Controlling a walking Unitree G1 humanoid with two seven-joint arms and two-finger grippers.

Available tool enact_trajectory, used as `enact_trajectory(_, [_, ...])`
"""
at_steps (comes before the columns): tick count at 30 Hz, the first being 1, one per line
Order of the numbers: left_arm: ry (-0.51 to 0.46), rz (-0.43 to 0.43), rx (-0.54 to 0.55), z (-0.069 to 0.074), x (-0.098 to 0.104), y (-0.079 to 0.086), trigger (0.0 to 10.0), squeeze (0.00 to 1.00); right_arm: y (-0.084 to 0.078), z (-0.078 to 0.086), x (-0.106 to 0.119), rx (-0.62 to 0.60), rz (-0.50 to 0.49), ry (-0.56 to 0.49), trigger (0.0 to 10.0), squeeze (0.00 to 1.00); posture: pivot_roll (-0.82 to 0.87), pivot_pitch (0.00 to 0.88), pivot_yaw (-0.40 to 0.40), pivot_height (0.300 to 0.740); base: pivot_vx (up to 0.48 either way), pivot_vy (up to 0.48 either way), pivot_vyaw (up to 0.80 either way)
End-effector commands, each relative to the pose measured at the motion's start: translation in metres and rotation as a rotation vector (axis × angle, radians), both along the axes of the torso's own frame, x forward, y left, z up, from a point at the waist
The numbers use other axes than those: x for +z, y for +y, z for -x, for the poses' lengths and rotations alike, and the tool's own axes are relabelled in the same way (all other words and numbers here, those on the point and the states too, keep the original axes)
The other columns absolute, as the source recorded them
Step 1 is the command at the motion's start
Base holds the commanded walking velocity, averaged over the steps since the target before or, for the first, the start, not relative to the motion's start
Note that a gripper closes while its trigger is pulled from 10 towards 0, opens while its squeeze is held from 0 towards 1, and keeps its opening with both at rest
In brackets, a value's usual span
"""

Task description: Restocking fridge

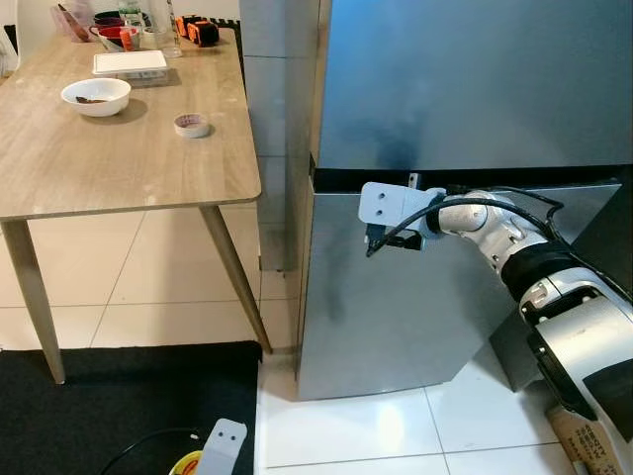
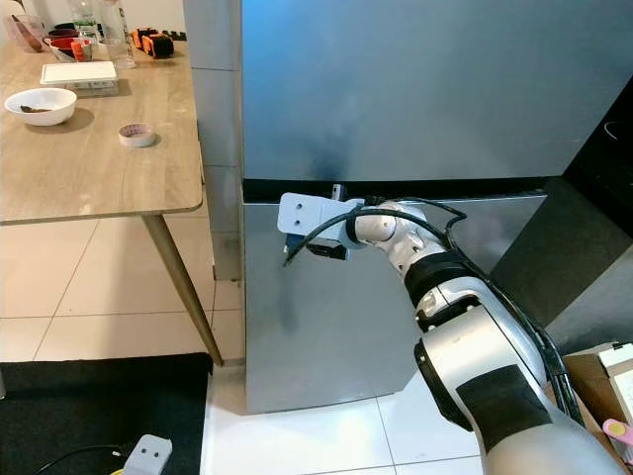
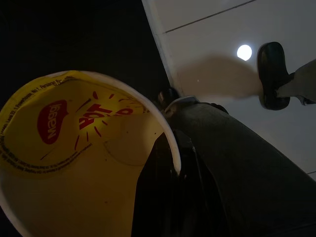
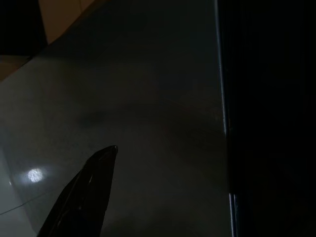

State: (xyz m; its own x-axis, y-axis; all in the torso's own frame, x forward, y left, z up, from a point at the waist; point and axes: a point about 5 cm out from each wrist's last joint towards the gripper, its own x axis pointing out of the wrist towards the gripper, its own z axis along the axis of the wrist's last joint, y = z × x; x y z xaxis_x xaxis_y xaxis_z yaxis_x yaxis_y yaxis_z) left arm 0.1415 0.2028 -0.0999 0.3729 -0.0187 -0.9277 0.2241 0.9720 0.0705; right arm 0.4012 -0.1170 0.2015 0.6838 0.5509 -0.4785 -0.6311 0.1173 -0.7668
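Two doors of the closed fridge (image 1: 475,89) fill the right of the head views; the right tool (image 2: 332,192) reaches into the dark seam between them, and whether it is open or closed cannot be told. Its wrist view gives one black finger (image 4: 84,197) against the grey door. At lower left the left tool (image 1: 220,447) hangs over a black mat (image 1: 119,406), closed on a yellow cup (image 3: 74,148), seen close in its wrist view. Upper left, a worktop (image 1: 99,158) carries a bowl (image 1: 96,96) and tape (image 1: 192,125).
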Motion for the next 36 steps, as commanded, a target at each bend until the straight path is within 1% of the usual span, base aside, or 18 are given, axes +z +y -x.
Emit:
enact_trajectory(1, [0.045, 0.009, -0.002, 0.012, -0.005, -0.006, 10.0, 0.00, -0.003, 0.006, -0.018, 0.034, 0.070, 0.095, 10.0, 0.00, 0.02, 0.000, -0.114, 0.740, 0.000, 0.000, 0.00])
enact_trajectory(4, [0.045, 0.008, -0.003, 0.012, -0.005, -0.006, 10.0, 0.00, -0.004, 0.007, -0.019, 0.040, 0.076, 0.108, 10.0, 0.00, 0.02, 0.000, -0.114, 0.740, 0.000, 0.000, 0.00])
enact_trajectory(6, [0.047, 0.007, -0.007, 0.012, -0.005, -0.006, 10.0, 0.00, -0.006, 0.010, -0.024, 0.068, 0.099, 0.168, 10.0, 0.00, 0.02, 0.000, -0.116, 0.740, 0.000, 0.000, 0.00])
enact_trajectory(7, [0.047, 0.007, -0.007, 0.012, -0.005, -0.006, 10.0, 0.00, -0.006, 0.010, -0.024, 0.068, 0.099, 0.168, 10.0, 0.00, 0.02, 0.000, -0.116, 0.740, 0.000, 0.000, 0.00])
enact_trajectory(8, [0.048, 0.006, -0.009, 0.012, -0.005, -0.006, 10.0, 0.00, -0.007, 0.013, -0.027, 0.083, 0.107, 0.209, 10.0, 0.00, 0.02, 0.000, -0.116, 0.740, 0.000, 0.000, 0.00])
enact_trajectory(9, [0.048, 0.006, -0.009, 0.012, -0.005, -0.006, 10.0, 0.00, -0.007, 0.013, -0.027, 0.083, 0.107, 0.209, 10.0, 0.00, 0.02, 0.000, -0.116, 0.740, 0.000, 0.000, 0.00])
enact_trajectory(11, [0.049, 0.004, -0.012, 0.012, -0.005, -0.006, 10.0, 0.00, -0.011, 0.017, -0.032, 0.115, 0.125, 0.297, 10.0, 0.00, 0.02, 0.000, -0.115, 0.740, 0.000, 0.000, 0.00])
enact_trajectory(12, [0.049, 0.004, -0.012, 0.012, -0.005, -0.006, 10.0, 0.00, -0.011, 0.017, -0.032, 0.115, 0.125, 0.297, 10.0, 0.00, 0.02, 0.000, -0.115, 0.740, 0.000, 0.000, 0.00])
enact_trajectory(14, [0.049, 0.003, -0.015, 0.012, -0.005, -0.006, 10.0, 0.00, -0.014, 0.020, -0.032, 0.142, 0.124, 0.356, 10.0, 0.00, 0.02, 0.000, -0.115, 0.740, 0.000, 0.000, 0.00])
enact_trajectory(18, [0.049, 0.002, -0.016, 0.012, -0.005, -0.006, 10.0, 0.00, -0.014, 0.022, -0.030, 0.159, 0.110, 0.384, 10.0, 0.00, 0.03, 0.000, -0.112, 0.740, 0.000, 0.000, 0.00])
enact_trajectory(20, [0.050, 0.002, -0.021, 0.013, -0.005, -0.006, 10.0, 0.00, -0.016, 0.024, -0.024, 0.203, 0.067, 0.453, 10.0, 0.00, 0.02, 0.000, -0.110, 0.740, 0.000, 0.000, 0.00])
enact_trajectory(24, [0.051, 0.002, -0.023, 0.013, -0.005, -0.006, 10.0, 0.00, -0.017, 0.025, -0.021, 0.219, 0.051, 0.475, 10.0, 0.00, 0.02, 0.000, -0.110, 0.740, 0.000, 0.000, 0.00])
enact_trajectory(26, [0.052, 0.003, -0.028, 0.013, -0.005, -0.005, 10.0, 0.00, -0.021, 0.029, -0.015, 0.260, 0.026, 0.526, 10.0, 0.00, 0.02, 0.000, -0.106, 0.740, 0.000, 0.000, 0.00])
enact_trajectory(28, [0.053, 0.003, -0.029, 0.013, -0.005, -0.005, 10.0, 0.00, -0.022, 0.030, -0.013, 0.278, 0.016, 0.545, 10.0, 0.00, 0.02, 0.000, -0.106, 0.740, 0.000, 0.000, 0.00])
enact_trajectory(31, [0.053, 0.002, -0.032, 0.013, -0.005, -0.005, 10.0, 0.00, -0.020, 0.035, -0.004, 0.347, -0.047, 0.598, 10.0, 0.00, 0.02, 0.000, -0.105, 0.740, 0.000, 0.000, 0.00])
enact_trajectory(33, [0.053, 0.002, -0.032, 0.013, -0.005, -0.005, 10.0, 0.00, -0.020, 0.035, -0.004, 0.347, -0.047, 0.598, 10.0, 0.00, 0.02, 0.000, -0.105, 0.740, 0.000, 0.000, 0.00])
enact_trajectory(35, [0.053, 0.002, -0.033, 0.013, -0.005, -0.005, 10.0, 0.00, -0.018, 0.039, 0.005, 0.410, -0.111, 0.640, 10.0, 0.00, 0.02, 0.000, -0.105, 0.740, 0.000, 0.000, 0.00])
enact_trajectory(36, [0.053, 0.002, -0.035, 0.013, -0.005, -0.005, 10.0, 0.00, -0.015, 0.043, 0.016, 0.471, -0.194, 0.651, 10.0, 0.00, 0.02, 0.000, -0.105, 0.740, 0.000, 0.000, 0.00])
